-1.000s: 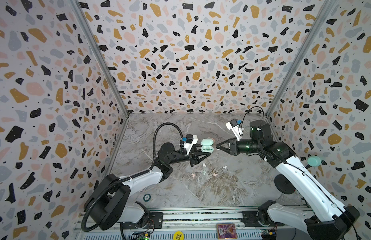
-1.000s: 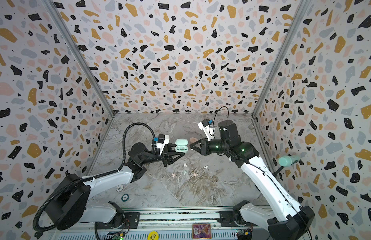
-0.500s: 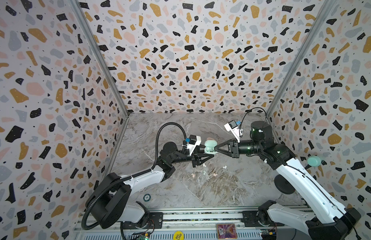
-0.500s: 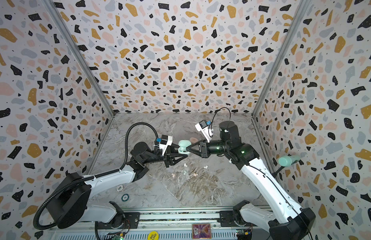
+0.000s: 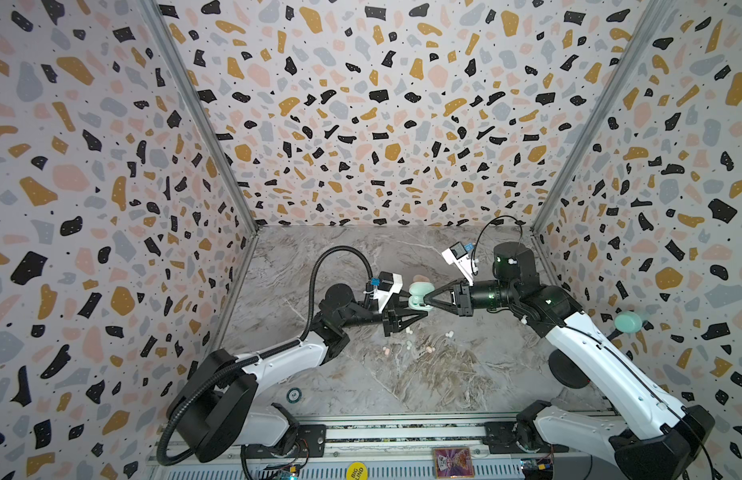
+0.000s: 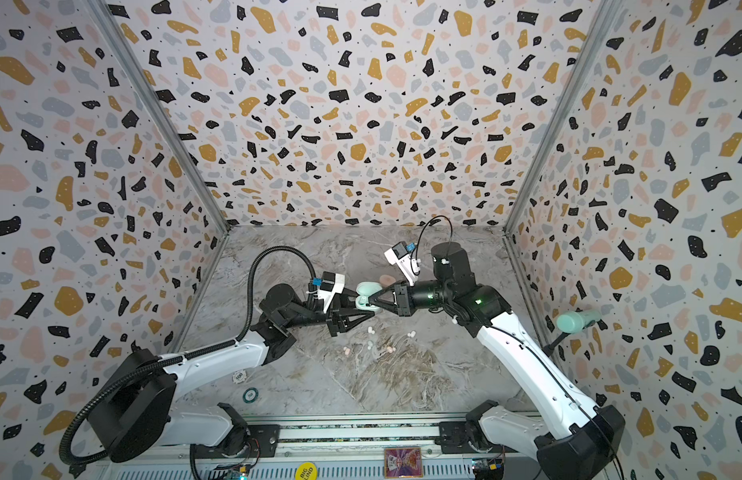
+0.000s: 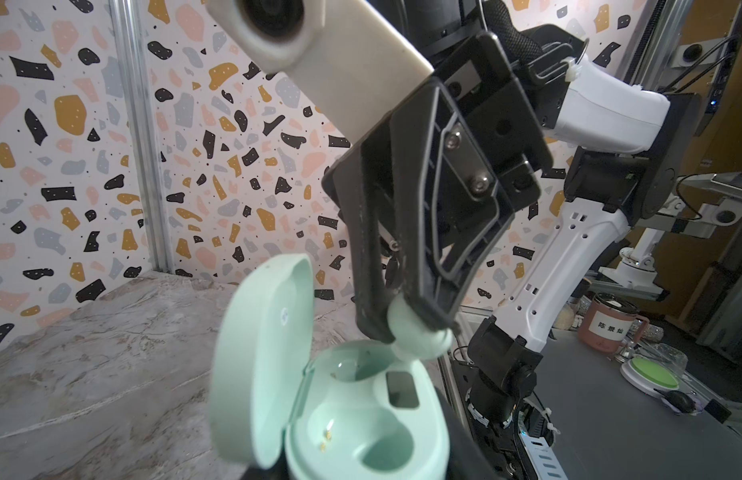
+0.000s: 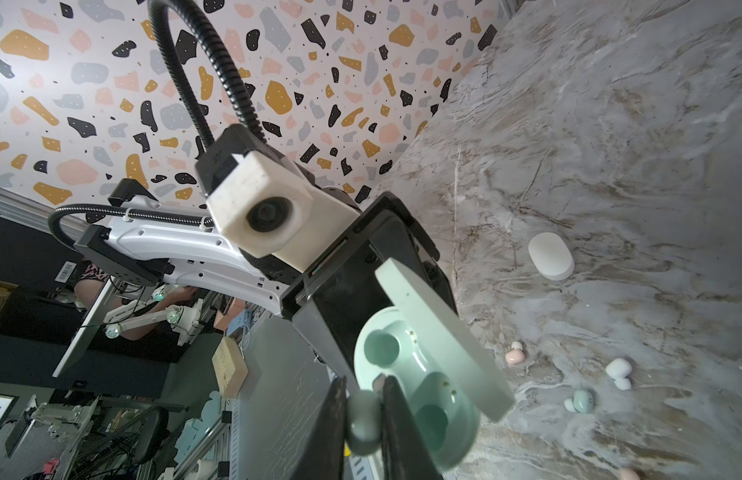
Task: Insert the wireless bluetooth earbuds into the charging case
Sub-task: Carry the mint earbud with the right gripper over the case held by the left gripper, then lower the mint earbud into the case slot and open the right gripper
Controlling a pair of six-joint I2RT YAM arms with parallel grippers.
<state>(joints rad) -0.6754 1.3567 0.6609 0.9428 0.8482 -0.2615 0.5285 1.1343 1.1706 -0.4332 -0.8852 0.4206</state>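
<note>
1. The right pincer [image 8: 363,388], clamped on a tiny mint-green plastic earbud [image 8: 363,419], hovers at the open mint-green oval charging case [image 7: 352,419] rim.
2. The left pincer [image 5: 413,316] grips that case, aloft.
3. Align the bud over the empty socket [image 7: 352,368]; press gently.

The mint case [image 7: 352,419] got edge-cropped (grip hidden), mint bud [image 8: 363,419] was blurry, loose earbuds [image 5: 409,344] were too tiny.

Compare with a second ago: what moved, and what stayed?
The right gripper carried its mint earbud leftward to the open mint case, closing their gap; the left gripper shifted the case slightly toward it. Both grips held; loose earbuds stayed put.
</note>
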